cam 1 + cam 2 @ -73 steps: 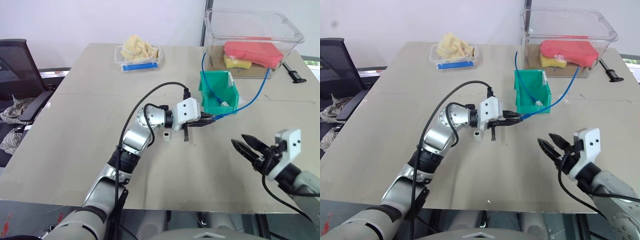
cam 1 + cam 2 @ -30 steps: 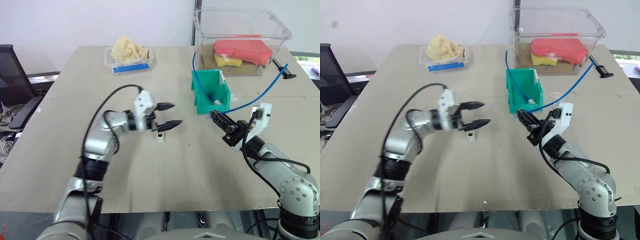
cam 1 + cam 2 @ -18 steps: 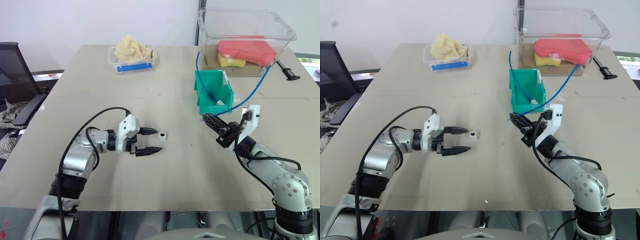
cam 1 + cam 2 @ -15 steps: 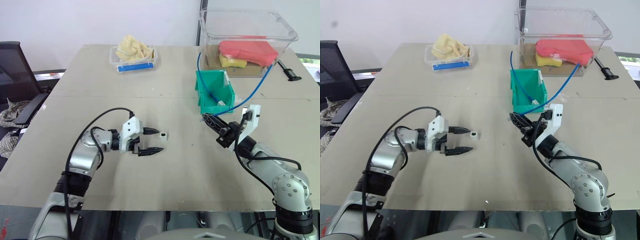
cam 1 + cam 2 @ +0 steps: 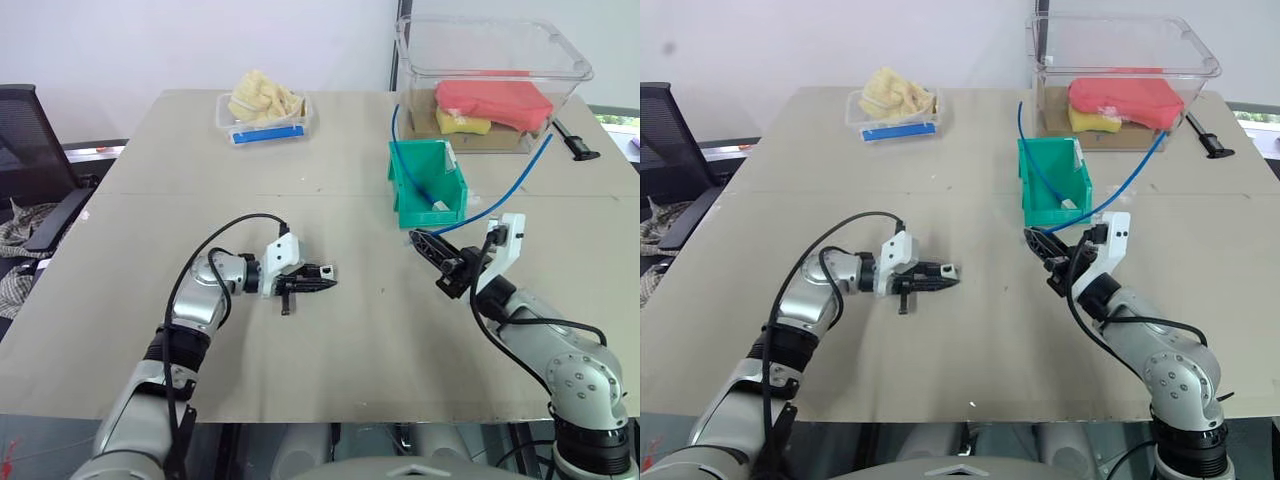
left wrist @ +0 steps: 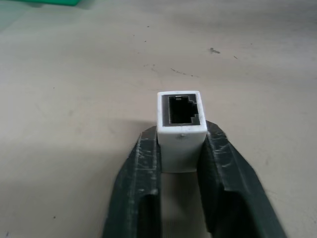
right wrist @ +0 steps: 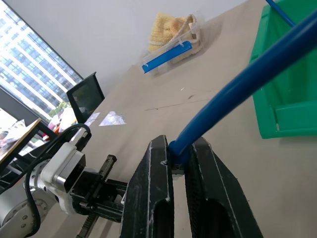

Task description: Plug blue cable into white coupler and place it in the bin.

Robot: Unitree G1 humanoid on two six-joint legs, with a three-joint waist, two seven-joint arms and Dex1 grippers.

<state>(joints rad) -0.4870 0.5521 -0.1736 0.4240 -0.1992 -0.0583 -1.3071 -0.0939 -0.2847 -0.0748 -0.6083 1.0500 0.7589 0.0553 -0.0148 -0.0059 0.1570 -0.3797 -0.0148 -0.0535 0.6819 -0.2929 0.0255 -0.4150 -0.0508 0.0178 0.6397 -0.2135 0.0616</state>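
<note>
The white coupler (image 6: 180, 133) lies on the table with its dark socket facing up. My left gripper (image 5: 322, 280) is shut on it, one black finger on each side. The blue cable (image 5: 520, 176) in my right gripper sticks up with its far end free; another blue cable is in the green bin (image 5: 428, 188). That gripper hovers right of the coupler, shut on the cable's end (image 7: 233, 99). The plug itself is hidden between the fingers (image 7: 157, 168).
A large clear tub (image 5: 495, 40) with red and yellow items stands behind the bin. At the back left sits a shallow clear tray (image 5: 262, 120) holding a yellow cloth. A black tool (image 5: 576, 140) lies at the far right edge. An office chair (image 5: 25, 140) is off the table's left side.
My left gripper has come down to the coupler and closed its fingers on it. The right gripper has moved and closed on the cable.
</note>
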